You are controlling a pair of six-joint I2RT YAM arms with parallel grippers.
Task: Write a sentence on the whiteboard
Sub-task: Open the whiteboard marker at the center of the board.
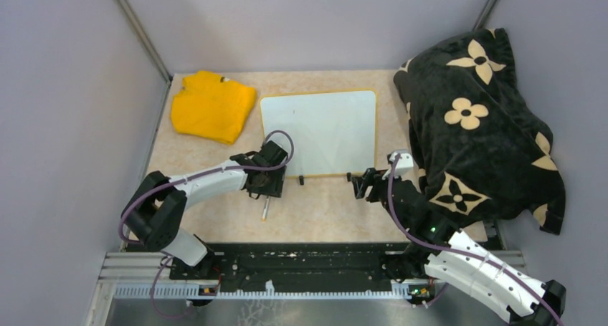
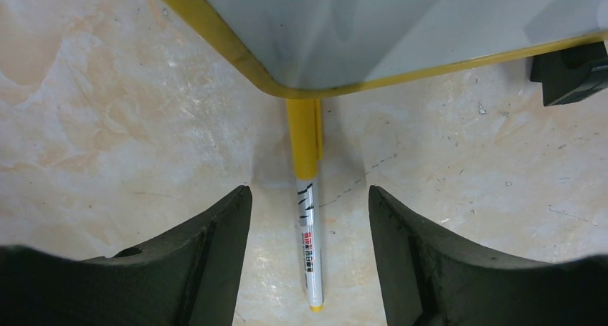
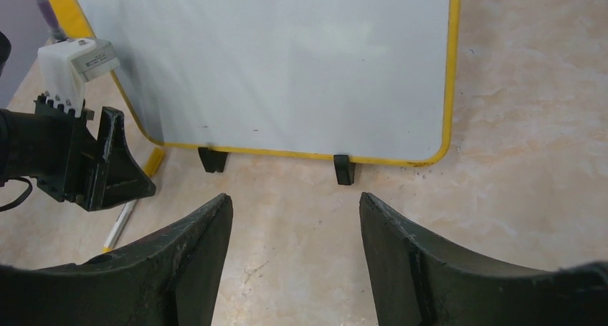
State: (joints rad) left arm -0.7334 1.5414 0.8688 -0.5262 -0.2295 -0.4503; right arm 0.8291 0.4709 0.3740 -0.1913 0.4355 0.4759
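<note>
The whiteboard (image 1: 319, 129) lies flat in the middle of the table (image 1: 323, 215), a beige surface with a marbled stone pattern. It is a rectangle with rounded corners, a thin yellow-orange rim and a glossy, plain white face. Two small black feet (image 3: 343, 168) stick out from its near edge. A slim marker (image 2: 308, 247) lies on the table at the board's near left corner. Its white barrel carries printed lettering, and its yellow cap end is tucked under the rounded rim. The left gripper (image 2: 308, 197) hangs right over the pen with its dark, matte, curved fingers (image 2: 215, 247) spread to either side of the barrel, and bare tabletop shows in both gaps, so the jaws are apart and hold nothing. The right gripper (image 3: 295, 204) sits near the board's near edge, facing the two feet, with its jaws likewise wide and only table between them. A crumpled yellow cloth (image 1: 213, 105) — soft and thick-looking — lies just left of the board. A plush black blanket (image 1: 477, 125) with cream flower shapes is heaped along the right side, behind and beside the right arm.
</note>
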